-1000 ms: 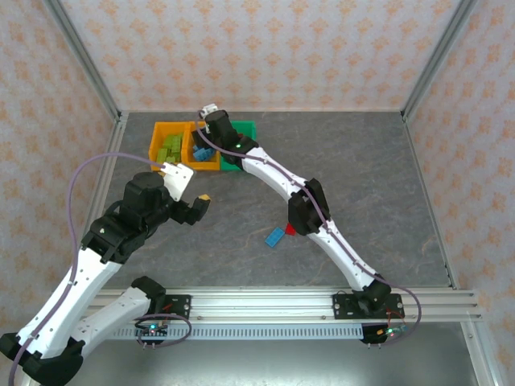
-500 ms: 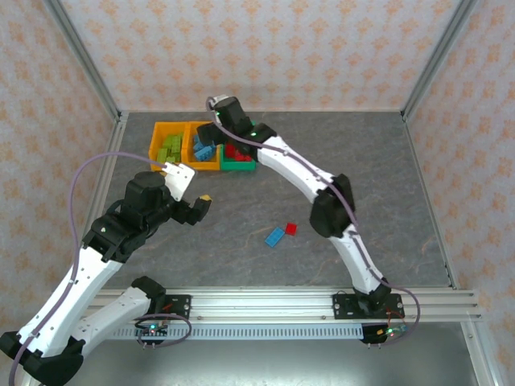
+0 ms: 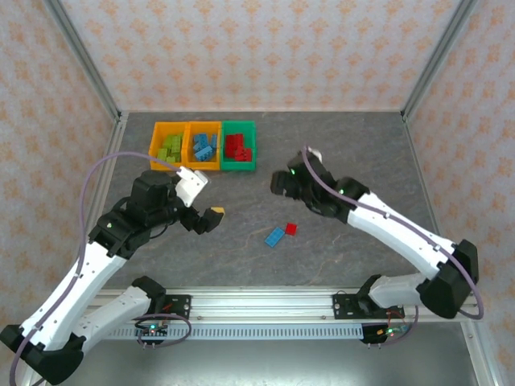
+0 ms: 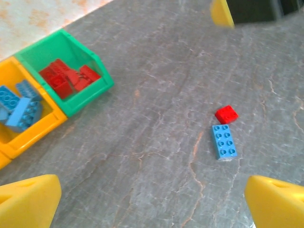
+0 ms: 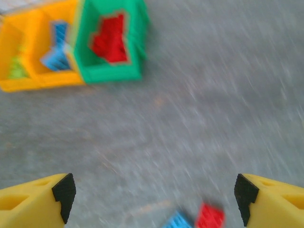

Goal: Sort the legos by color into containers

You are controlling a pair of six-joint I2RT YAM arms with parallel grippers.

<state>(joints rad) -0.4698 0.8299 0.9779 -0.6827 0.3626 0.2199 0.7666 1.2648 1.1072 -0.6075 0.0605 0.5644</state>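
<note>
Two loose legos lie mid-table, a blue one [image 3: 275,236] and a small red one [image 3: 290,228]. In the left wrist view the blue lego [image 4: 224,141] and the red lego [image 4: 226,114] lie touching. The containers stand in a row at the back left. One orange bin [image 3: 153,145] holds green legos, the middle orange bin [image 3: 202,169] blue ones, and the green bin [image 3: 238,168] red ones. My left gripper [image 3: 205,217] hangs open left of the loose legos. My right gripper [image 3: 278,183] is open and empty above the table, behind them.
The right wrist view is blurred by motion. It shows the green bin [image 5: 109,73] far ahead and the loose blue lego [image 5: 178,221] and red lego [image 5: 210,217] at its bottom edge. Metal frame posts and patterned walls bound the grey table.
My right arm has pulled back from over the bins to the table's middle, jaws opening wider. My left gripper has shifted slightly right, toward the loose legos.
</note>
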